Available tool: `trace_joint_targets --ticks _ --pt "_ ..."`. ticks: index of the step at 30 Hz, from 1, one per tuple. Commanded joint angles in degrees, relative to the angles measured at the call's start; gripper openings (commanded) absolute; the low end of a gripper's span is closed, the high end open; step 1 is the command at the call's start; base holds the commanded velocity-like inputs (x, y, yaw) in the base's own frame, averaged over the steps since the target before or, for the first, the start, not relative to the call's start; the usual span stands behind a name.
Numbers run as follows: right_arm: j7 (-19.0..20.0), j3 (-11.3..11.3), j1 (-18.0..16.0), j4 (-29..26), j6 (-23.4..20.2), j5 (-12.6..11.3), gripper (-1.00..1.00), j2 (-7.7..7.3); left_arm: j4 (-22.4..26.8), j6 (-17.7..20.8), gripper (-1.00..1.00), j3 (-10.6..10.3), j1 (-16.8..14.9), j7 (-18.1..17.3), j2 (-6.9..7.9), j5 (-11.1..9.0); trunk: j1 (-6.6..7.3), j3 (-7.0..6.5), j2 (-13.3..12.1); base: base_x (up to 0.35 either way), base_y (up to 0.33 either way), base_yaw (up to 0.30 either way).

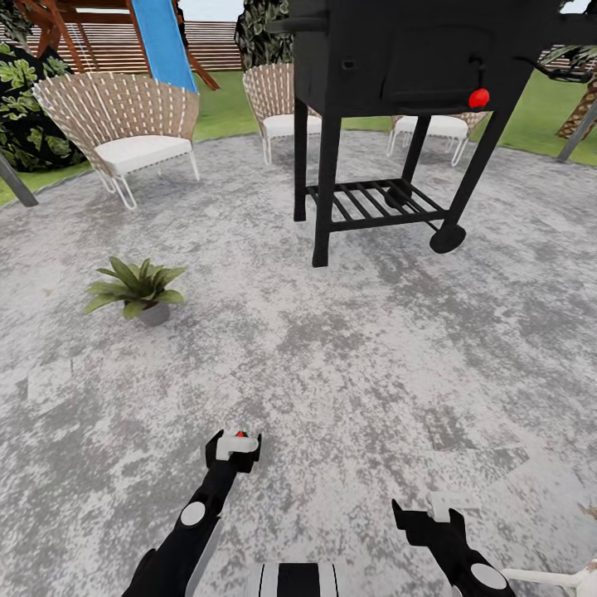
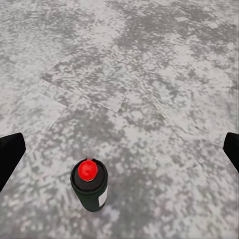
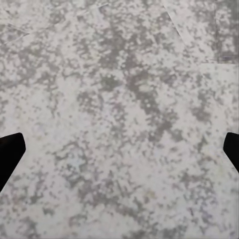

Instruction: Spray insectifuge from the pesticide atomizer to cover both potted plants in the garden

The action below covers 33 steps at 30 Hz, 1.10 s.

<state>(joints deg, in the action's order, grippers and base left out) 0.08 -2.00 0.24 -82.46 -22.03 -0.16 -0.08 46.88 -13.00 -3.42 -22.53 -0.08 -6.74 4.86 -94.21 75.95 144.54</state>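
The pesticide atomizer [image 2: 89, 185] stands upright on the paved patio [image 1: 348, 348], beneath my left gripper [image 2: 119, 154], whose fingers are spread wide and empty. It is a slim dark-green bottle with a white label and a red-dotted top. I judge it light, rigid and smooth-walled, so easy to tip; grip the cylindrical body below the head. My right gripper [image 3: 119, 154] is also spread, empty. One potted plant [image 1: 137, 288] sits well apart, probably ahead-left.
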Motion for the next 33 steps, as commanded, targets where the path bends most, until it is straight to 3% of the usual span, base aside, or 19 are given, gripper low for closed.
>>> trace_joint_targets --ticks 1,8,13,18,24,33 --pt "0.01 -0.02 0.02 -0.13 -0.29 -0.01 1.00 -0.01 -0.03 -0.18 1.00 0.05 -0.01 -0.01 -0.03 0.50 0.01 0.03 0.01 0.000 -0.008 0.000" --pt "0.00 -0.02 0.02 -0.15 -0.33 -0.01 1.00 -0.01 -0.02 -0.18 1.00 0.02 -0.02 -0.01 -0.03 0.50 0.01 0.10 0.01 0.000 -0.002 0.000" --pt "0.00 -0.02 0.02 -0.15 -0.36 -0.01 1.00 -0.04 -0.01 -0.18 1.00 0.00 -0.05 -0.01 -0.03 0.50 -0.12 1.59 0.08 0.000 0.000 0.000" --pt "0.01 -0.01 0.02 -0.15 -0.32 -0.01 1.00 -0.03 0.00 -0.18 1.00 0.04 -0.06 -0.01 -0.03 0.50 -0.12 1.80 0.08 0.000 0.000 0.000" --pt "0.01 -0.02 0.02 -0.15 -0.31 -0.01 1.00 -0.07 -0.03 -0.18 1.00 0.08 -0.05 -0.01 -0.03 0.50 -0.28 3.32 0.16 0.000 0.000 0.025" --pt "0.01 0.01 0.02 -0.15 -0.29 -0.01 1.00 -0.01 -0.03 -0.18 1.00 0.08 -0.05 -0.01 -0.03 0.50 -0.30 3.96 0.17 0.000 0.000 0.069"
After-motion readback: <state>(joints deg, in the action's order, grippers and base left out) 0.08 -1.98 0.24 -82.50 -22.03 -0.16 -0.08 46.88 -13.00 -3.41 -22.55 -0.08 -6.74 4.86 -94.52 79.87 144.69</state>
